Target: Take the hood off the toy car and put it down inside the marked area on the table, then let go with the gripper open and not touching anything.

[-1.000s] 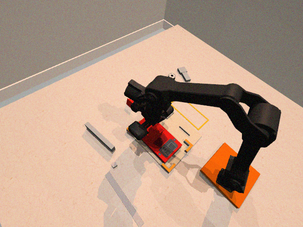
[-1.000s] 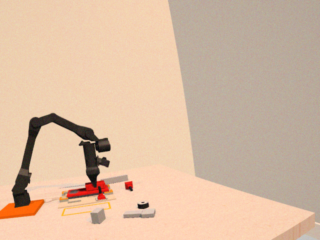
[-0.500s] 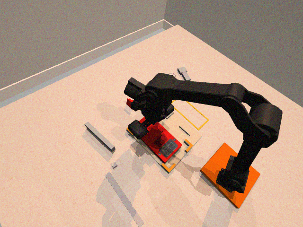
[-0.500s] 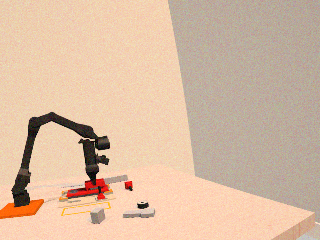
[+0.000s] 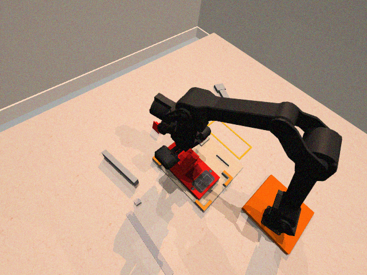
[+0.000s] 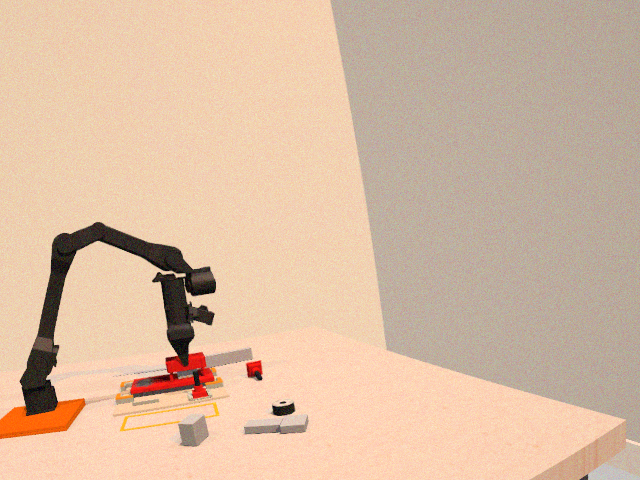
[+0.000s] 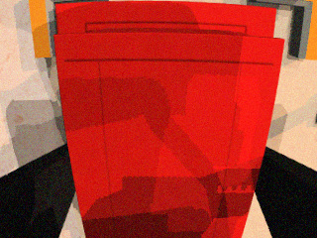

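Observation:
The red hood [image 5: 188, 157] [image 6: 195, 360] [image 7: 168, 124] is held a little above the red toy car [image 5: 183, 177] [image 6: 152, 385], with a gap showing beneath it in the exterior view. My gripper [image 7: 165, 154] points down and is shut on the hood, one black finger at each side in the wrist view. The fingertips are partly hidden by the arm in the top view. The marked area is a yellow outline [image 5: 245, 153] [image 6: 217, 409] on the table beside the car's board; nothing shows inside its visible part.
The car sits between orange corner brackets [image 5: 204, 205] on a pale board. A red part with a black pin [image 6: 199, 391] stands near the marked area. A grey block [image 6: 193, 429], a black ring [image 6: 283, 408], a grey stepped piece [image 6: 294, 424] and a long grey bar [image 5: 120, 168] lie around.

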### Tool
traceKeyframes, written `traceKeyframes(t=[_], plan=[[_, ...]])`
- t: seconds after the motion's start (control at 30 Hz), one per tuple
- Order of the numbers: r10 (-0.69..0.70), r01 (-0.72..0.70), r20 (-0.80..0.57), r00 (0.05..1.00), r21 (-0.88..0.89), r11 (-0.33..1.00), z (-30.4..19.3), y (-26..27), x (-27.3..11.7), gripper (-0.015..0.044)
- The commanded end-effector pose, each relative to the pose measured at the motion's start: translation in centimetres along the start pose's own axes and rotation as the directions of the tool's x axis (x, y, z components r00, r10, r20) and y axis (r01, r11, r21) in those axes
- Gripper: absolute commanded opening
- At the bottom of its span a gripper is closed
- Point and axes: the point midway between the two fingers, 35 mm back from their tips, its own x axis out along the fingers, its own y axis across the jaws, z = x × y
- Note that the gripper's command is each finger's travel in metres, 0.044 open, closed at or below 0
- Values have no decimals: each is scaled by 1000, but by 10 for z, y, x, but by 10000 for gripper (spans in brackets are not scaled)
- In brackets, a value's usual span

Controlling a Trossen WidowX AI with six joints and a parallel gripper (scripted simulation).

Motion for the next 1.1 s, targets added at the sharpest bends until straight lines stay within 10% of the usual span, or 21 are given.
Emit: traceKeyframes(t=[0.0, 1.07], plan=[[0, 0, 0, 1000, 1, 1000, 0, 0, -4, 0], [-6, 6, 2, 1000, -1, 1000, 0, -80, -46, 0]])
